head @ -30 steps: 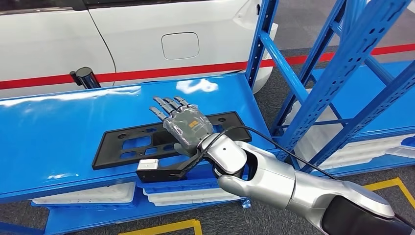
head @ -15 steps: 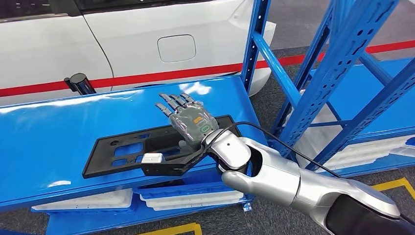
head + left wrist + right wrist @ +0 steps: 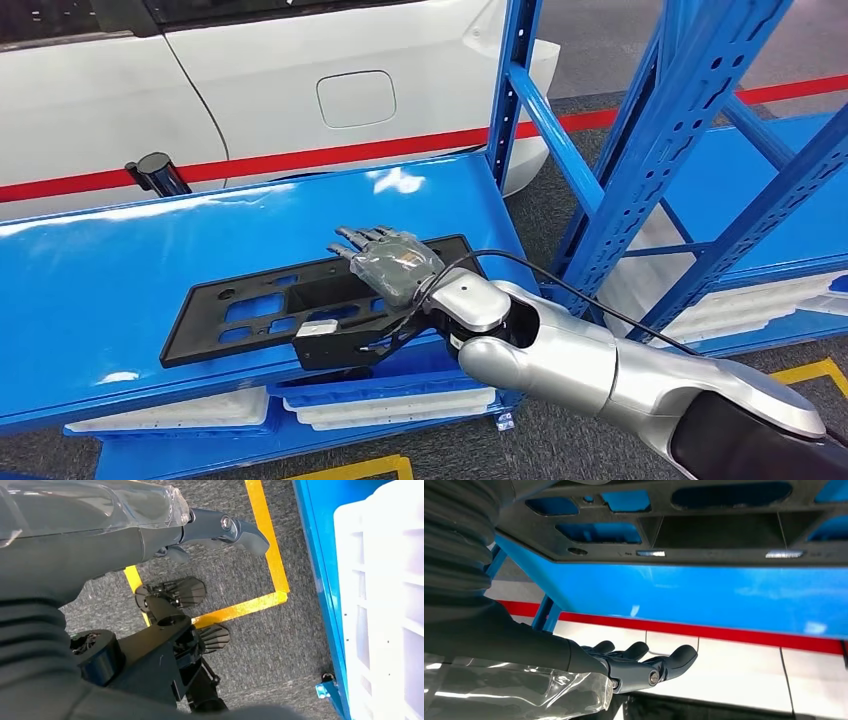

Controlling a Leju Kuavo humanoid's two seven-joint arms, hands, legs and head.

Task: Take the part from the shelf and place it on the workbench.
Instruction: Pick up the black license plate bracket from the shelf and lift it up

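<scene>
Right hand (image 3: 392, 263) stretched flat, palm down, fingers (image 3: 360, 237) extended and slightly apart, holding nothing. Poised directly over the right-hand portion of the black plastic part (image 3: 260, 310), close above it; contact impossible to confirm from the head view. In the right wrist view, same hand (image 3: 639, 666) open with fingers straight, clear of the part's (image 3: 664, 525) ribbed, cut-out face.

Part lying flat beneath and to the left of the hand: a long black panel with rectangular openings, blue showing through them, resting on the glossy blue shelf (image 3: 90, 290). Near edge of the part close to the shelf's front lip, just ahead of the black wrist camera bracket (image 3: 335, 345).

Below the hand, on a lower level, white trays (image 3: 390, 405). To the right of the hand, blue perforated uprights (image 3: 655, 150) and diagonal braces of the rack. Beyond the fingertips, past the shelf's far edge, a white car body (image 3: 280, 80) with a fuel flap (image 3: 356, 98) and a red barrier belt in front of it. Black cylindrical post (image 3: 155, 172) at the far-left of the shelf.

Left hand (image 3: 215, 532) hanging over grey carpet (image 3: 280, 645) with yellow floor tape (image 3: 265, 540), fingers open and extended, grasping nothing.
</scene>
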